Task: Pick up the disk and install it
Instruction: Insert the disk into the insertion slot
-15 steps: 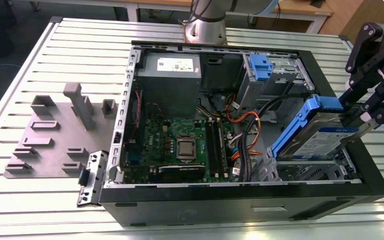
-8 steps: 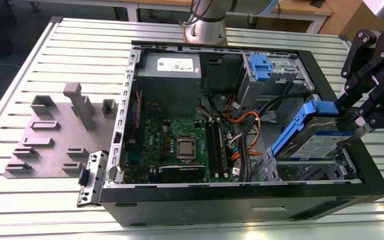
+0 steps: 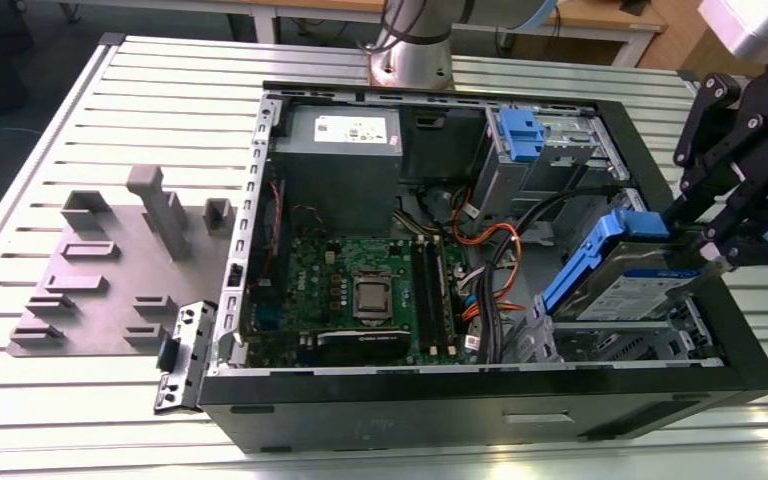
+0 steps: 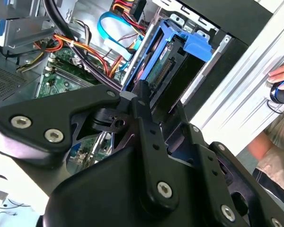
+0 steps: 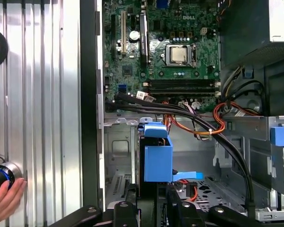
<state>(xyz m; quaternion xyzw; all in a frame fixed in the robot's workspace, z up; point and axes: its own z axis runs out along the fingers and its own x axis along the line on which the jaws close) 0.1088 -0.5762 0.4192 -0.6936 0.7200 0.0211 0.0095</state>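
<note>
Tool (image 3: 691, 250): was clenched on the disk (image 3: 622, 282), gripping near its blue-tabbed end.
Disk: was held tilted, tab end uppermost, at the front corner bay of the computer case (image 3: 491, 390).
Motherboard (image 3: 357, 290): lay flat in the case, beside that bay.
Second blue-tabbed caddy (image 3: 520, 135): sat in the case's other front cage.
Case: lay open on the slatted bench (image 3: 64, 420).

Blue-framed silver disk (image 3: 620, 288), tilted at the case's drive bay

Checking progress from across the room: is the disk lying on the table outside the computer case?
No, the disk is tilted within the computer case, clamped in the gripper.
</note>
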